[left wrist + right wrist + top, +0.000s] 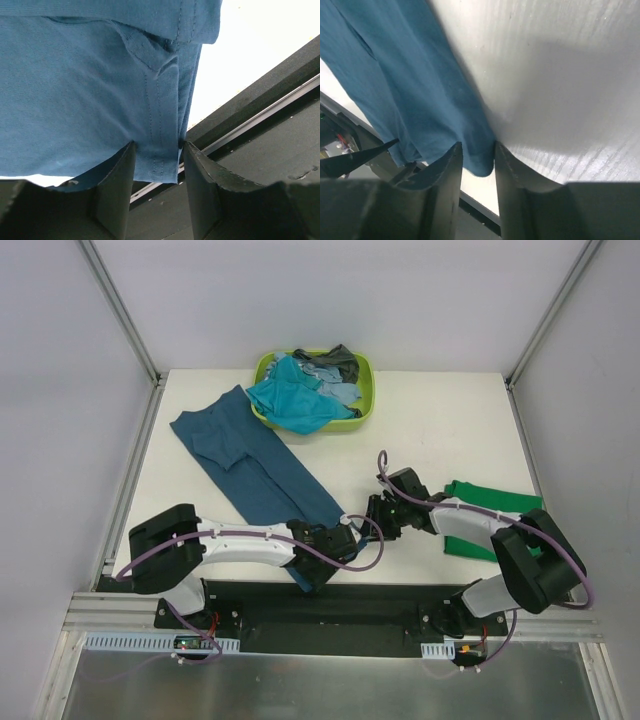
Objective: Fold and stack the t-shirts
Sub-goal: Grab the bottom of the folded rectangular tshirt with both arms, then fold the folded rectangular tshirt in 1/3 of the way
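A large dark blue t-shirt (250,460) lies in a long diagonal strip from the back left to the table's front edge. My left gripper (335,543) is at its near end, and in the left wrist view (159,145) it is closing on the stitched hem (155,165), which hangs over the black base. My right gripper (378,518) is just to the right, and in the right wrist view (477,145) it is closing on a corner of the same shirt (420,100). A bright green shirt (490,502) lies folded at the right, partly under the right arm.
A lime-green basket (365,370) at the back centre holds a teal shirt (295,400), a light blue one (340,392) and a dark grey one (335,360). The white table (450,430) ends at a black base rail (330,615) in front. Frame posts stand at both sides.
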`<action>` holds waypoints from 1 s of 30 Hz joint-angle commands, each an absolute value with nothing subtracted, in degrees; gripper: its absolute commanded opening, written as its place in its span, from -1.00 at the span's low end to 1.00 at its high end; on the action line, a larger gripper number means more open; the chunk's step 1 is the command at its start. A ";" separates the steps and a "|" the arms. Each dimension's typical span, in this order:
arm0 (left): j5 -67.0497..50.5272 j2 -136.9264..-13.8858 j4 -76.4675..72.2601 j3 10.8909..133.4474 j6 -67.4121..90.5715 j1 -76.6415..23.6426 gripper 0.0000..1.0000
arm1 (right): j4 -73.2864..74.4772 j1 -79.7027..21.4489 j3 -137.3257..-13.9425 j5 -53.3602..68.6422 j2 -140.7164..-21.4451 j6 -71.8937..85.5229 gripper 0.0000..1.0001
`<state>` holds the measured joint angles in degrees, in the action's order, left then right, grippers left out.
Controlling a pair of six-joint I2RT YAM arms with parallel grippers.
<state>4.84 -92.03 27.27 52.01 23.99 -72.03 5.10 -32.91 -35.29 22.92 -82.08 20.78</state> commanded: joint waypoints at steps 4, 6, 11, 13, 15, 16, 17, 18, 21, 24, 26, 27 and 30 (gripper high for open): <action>6.41 -94.22 28.04 52.03 22.85 -72.51 -0.71 | 6.41 -33.84 -36.83 20.04 -82.01 22.24 -0.78; 6.50 -94.04 28.39 52.56 22.76 -72.51 -1.00 | 7.38 -33.84 -36.83 19.34 -80.25 21.80 -0.80; 0.28 -91.41 28.92 54.75 22.15 -72.86 -1.00 | 13.08 -33.58 -36.65 15.65 -74.63 19.87 -0.85; -2.71 -90.36 28.92 56.50 22.24 -73.56 -1.00 | 14.93 -32.61 -35.69 15.56 -71.82 19.51 -0.89; -4.12 -90.17 28.92 58.78 22.41 -74.61 -1.00 | 16.25 -30.86 -34.28 17.22 -68.83 19.34 -0.92; -4.83 -90.35 28.92 60.19 22.41 -75.05 -1.00 | 16.96 -30.07 -33.76 18.27 -66.47 18.99 -0.92; -6.05 -90.70 28.83 61.34 22.50 -75.49 -1.00 | 18.01 -29.36 -33.23 18.98 -65.14 18.46 -0.93; -6.93 -90.96 28.74 62.83 22.67 -75.59 -1.00 | 19.84 -28.40 -33.14 19.16 -62.69 17.76 -0.94; -10.97 -90.88 27.51 65.56 22.41 -75.67 -1.00 | 25.73 -26.63 -33.22 17.41 -55.83 15.13 -0.93; -13.62 -89.65 25.67 66.00 22.68 -75.59 -1.00 | 29.79 -26.02 -34.19 16.70 -50.90 13.27 -0.93; -12.49 -88.77 25.66 66.01 22.85 -75.59 -1.00 | 30.67 -26.10 -35.15 16.61 -49.49 13.01 -0.92; -11.35 -87.99 25.66 65.74 23.20 -75.50 -1.00 | 30.50 -26.10 -35.59 16.52 -49.22 13.09 -0.92; -8.80 -85.09 25.93 63.03 25.30 -73.92 -1.00 | 28.57 -26.10 -37.61 16.61 -50.44 13.09 -0.92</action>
